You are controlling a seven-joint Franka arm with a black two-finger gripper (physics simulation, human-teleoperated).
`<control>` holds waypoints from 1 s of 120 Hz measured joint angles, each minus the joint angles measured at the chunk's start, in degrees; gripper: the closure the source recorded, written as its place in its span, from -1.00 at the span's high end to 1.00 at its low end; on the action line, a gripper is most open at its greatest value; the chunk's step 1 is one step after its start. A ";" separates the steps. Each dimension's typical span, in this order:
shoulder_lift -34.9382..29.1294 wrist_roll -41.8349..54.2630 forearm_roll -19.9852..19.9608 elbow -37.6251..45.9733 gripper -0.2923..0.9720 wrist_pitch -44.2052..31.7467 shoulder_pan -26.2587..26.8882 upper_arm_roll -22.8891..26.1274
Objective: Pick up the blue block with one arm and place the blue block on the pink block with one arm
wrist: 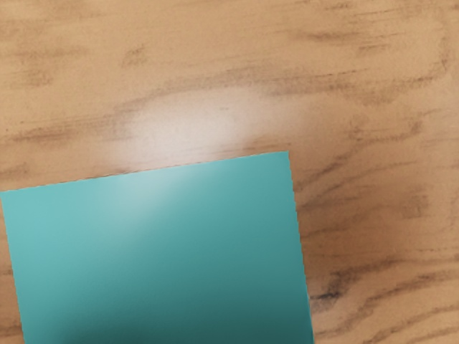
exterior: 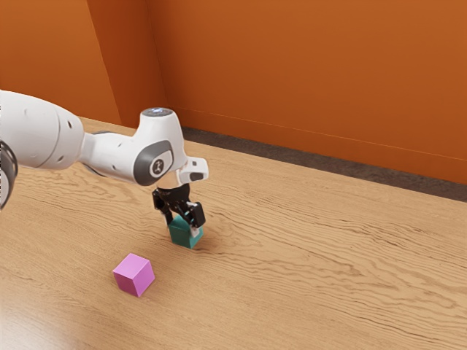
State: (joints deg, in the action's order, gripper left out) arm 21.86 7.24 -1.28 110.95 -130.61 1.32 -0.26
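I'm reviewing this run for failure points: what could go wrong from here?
1. The hand sits at the upper part of the blue block. So high a hold might slip on lifting.
2. The pink block looks no bigger than the blue block. A slightly off-centre placement could let the blue block slide off.

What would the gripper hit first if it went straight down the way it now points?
The blue block: the gripper points down right at its top and seems to be in contact with it, though depth is hard to judge. Beneath the block lies the wooden table.
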 joint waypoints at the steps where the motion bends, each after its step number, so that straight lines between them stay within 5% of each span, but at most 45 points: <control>1: 0.06 0.00 0.07 -0.05 0.54 0.00 -0.03 0.00; 78: 2.54 0.51 0.84 -2.53 0.54 0.01 -0.30 0.00; 120: 2.80 0.52 0.61 -2.72 0.20 -0.03 -0.56 0.02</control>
State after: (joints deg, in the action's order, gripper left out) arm 24.66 7.76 -0.67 108.23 -130.64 0.76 -0.24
